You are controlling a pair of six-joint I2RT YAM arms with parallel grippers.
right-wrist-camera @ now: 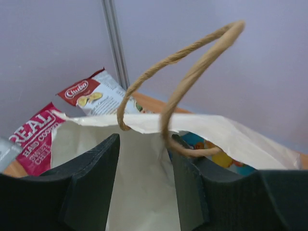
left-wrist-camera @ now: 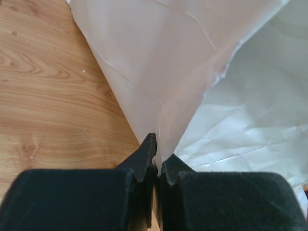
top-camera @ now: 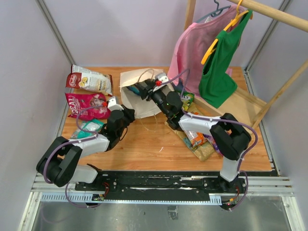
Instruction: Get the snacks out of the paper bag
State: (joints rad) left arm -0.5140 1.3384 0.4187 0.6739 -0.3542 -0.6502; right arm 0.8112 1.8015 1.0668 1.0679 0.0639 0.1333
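The paper bag [top-camera: 139, 98] lies on its side at the back middle of the table, mouth facing my right gripper. My left gripper [top-camera: 127, 112] is shut on the rim of the bag's mouth. My right gripper [top-camera: 134, 89] is open at the bag's mouth, its jaws straddling the inner wall [right-wrist-camera: 144, 163], with a loop handle [right-wrist-camera: 192, 62] over them. A blue-teal snack packet [right-wrist-camera: 219, 154] shows inside the bag beside my right finger. A red-white packet [top-camera: 90, 80] and a magenta packet [top-camera: 87, 105] lie at the back left, and both also show in the right wrist view.
A teal packet [top-camera: 89, 127] lies partly under my left arm. A pile of several packets [top-camera: 195, 137] lies under my right arm. Pink [top-camera: 192, 48] and green [top-camera: 219, 67] shirts hang from a wooden rack at the back right. Walls close the table's left and back.
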